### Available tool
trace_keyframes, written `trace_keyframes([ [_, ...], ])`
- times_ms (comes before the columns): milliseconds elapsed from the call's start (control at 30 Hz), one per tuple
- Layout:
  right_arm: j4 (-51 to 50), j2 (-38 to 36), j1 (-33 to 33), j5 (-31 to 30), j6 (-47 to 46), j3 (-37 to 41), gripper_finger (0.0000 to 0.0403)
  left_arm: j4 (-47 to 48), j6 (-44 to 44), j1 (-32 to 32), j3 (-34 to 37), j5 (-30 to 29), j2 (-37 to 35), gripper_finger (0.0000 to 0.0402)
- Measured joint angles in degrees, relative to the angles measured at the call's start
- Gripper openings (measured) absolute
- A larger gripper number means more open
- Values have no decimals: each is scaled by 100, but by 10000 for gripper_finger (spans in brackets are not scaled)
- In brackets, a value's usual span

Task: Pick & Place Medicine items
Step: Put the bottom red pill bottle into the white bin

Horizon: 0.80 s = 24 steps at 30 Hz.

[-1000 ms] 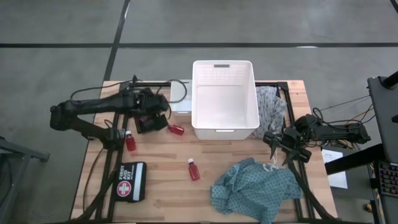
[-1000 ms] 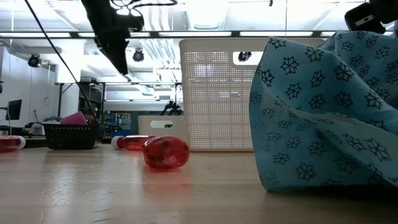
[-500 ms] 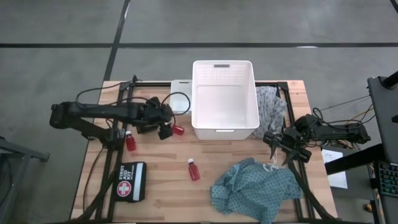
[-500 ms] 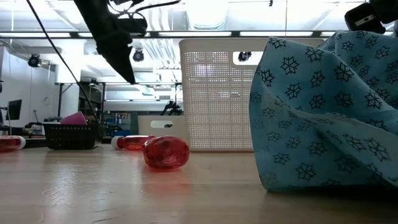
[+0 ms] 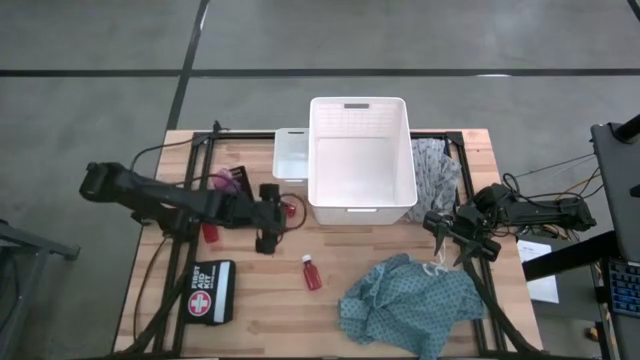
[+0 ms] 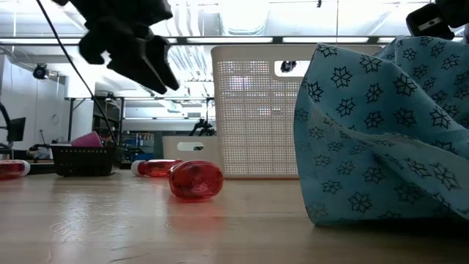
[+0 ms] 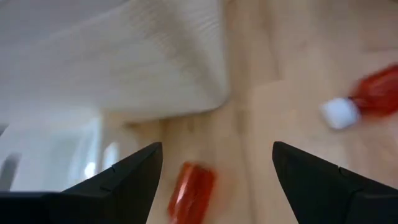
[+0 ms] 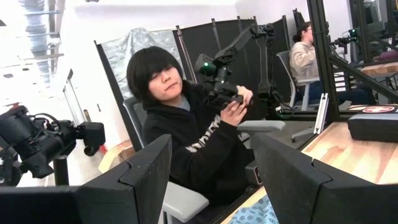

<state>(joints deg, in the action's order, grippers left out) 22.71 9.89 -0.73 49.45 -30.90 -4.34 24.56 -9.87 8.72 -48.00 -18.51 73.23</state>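
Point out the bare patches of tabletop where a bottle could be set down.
Free: the wood between the black first aid pouch and the teal patterned cloth, apart from one small red bottle; also the strip in front of the white plastic basket. Crowded: left of the basket, where the open left gripper hovers beside two red bottles.

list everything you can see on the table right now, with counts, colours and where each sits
basket: 1, white, table's far middle
small tray: 1, white, against the basket's left side
red bottles: 3, white caps; one mid-table, one by the basket's left corner, one further left
teal cloth: 1, near right
grey cloth: 1, right of the basket
first aid pouch: 1, black, near left
pink piece: 1, far left
left gripper: open, above the table between the bottles
right gripper: at the right edge, above the teal cloth
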Motion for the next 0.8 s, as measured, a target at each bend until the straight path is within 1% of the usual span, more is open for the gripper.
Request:
trace_keyframes([
  [167, -1, 2, 0, 2, -1, 0, 224, -1150, -522, 82, 495, 412, 0, 305],
  [267, 1, 0, 2, 0, 0, 0, 224, -1880, -754, 90, 772, 825, 0, 305],
  [333, 1, 0, 1, 0, -1, 0, 224, -2172, -895, 135, 879, 1056, 11, 305],
  [467, 1, 0, 2, 0, -1, 0, 224, -2257, -1076, 275, 880, 1190, 11, 305],
  [600, 1, 1, 1, 1, -1, 0, 224, -2285, -1254, 552, 793, 1184, 11, 305],
  [733, 1, 2, 0, 0, -1, 0, 224, -2339, -1481, 803, 783, 884, 11, 305],
  [800, 1, 0, 2, 0, 0, 0, 224, -2350, -1523, 861, 781, 857, 11, 305],
])
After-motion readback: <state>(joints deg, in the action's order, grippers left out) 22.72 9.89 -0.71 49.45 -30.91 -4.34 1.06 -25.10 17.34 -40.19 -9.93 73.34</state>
